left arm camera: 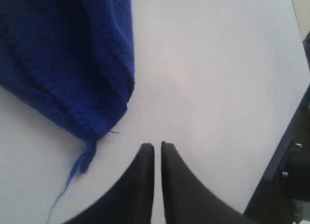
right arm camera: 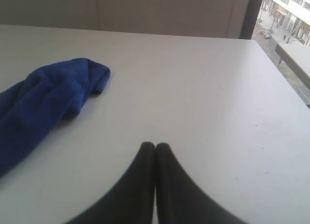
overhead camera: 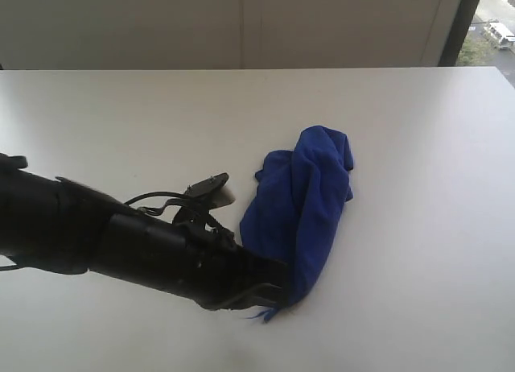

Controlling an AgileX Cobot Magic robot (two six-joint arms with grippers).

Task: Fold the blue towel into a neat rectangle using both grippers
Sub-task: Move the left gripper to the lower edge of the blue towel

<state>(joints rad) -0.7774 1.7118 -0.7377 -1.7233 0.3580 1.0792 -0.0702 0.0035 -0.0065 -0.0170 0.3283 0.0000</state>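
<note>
On the white table (overhead camera: 121, 114), one moment's holdings, largest first.

1. Table: plain white top, pale wall panels behind it, a strip of window (overhead camera: 492, 30) at the far right corner showing a street.
2. Left arm (overhead camera: 96, 243): black, cabled, lying low across the near left of the exterior view, its tip reaching to the towel's near end.
3. The blue towel (overhead camera: 306, 203): deep royal blue, fuzzy, bunched into a long crumpled heap near the table's middle, running from the near end by the arm's tip away toward the far right. It lies flat on the top, not lifted.
4. Left gripper (left arm camera: 155, 146): black tapered jaws parted by a narrow slit, nothing between them, just beside the towel's hemmed corner and not touching it.
5. Right gripper (right arm camera: 155, 145): jaws pressed together, empty, over bare table, well apart from the towel.
6. Thread tail (left arm camera: 80, 163): loose blue strand trailing from the hemmed corner onto the table.
</note>
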